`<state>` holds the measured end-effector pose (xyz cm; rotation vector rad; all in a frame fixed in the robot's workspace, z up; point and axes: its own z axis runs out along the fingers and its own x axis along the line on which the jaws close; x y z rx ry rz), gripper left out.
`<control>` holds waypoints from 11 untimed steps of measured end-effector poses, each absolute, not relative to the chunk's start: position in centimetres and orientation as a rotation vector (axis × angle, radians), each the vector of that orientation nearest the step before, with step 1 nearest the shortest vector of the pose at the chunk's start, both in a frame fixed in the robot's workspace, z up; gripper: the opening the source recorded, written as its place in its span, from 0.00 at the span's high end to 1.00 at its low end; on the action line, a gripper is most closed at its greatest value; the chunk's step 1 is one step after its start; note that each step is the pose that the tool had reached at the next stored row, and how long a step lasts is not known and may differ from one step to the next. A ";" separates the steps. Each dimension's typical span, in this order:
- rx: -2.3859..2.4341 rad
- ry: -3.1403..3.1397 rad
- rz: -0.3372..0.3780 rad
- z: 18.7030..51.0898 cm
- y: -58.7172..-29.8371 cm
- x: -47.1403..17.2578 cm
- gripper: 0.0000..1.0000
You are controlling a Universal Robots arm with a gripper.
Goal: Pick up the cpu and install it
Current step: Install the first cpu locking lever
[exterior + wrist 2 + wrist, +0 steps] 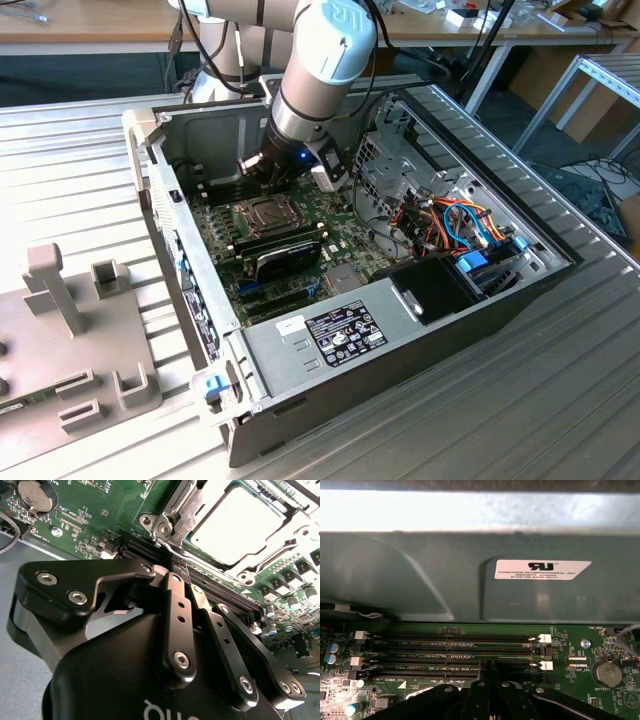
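The cpu already sits in its socket; the hand, fingers together and empty, hovers over the memory slots beside it.

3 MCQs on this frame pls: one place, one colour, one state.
1. Where is the cpu?
A. in the motherboard socket
B. on the table outside the case
C. on the power supply
2. What colour is the motherboard?
A. blue
B. green
C. red
3. How is the computer case?
A. shut
B. standing upright
C. lying flat with its side open

1 A: in the second wrist view the cpu lies inside the socket frame.
2 B: the motherboard is green.
3 C: the exterior view shows the case flat on the table, its inside exposed.
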<state>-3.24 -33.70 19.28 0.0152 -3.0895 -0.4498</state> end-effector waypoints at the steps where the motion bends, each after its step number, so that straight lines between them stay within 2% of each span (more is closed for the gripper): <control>1: 0.015 -3.090 -0.450 19.3 -33.7 -3.2 0.89; 11: 0.015 -3.090 -0.451 20.0 -33.5 -3.2 0.89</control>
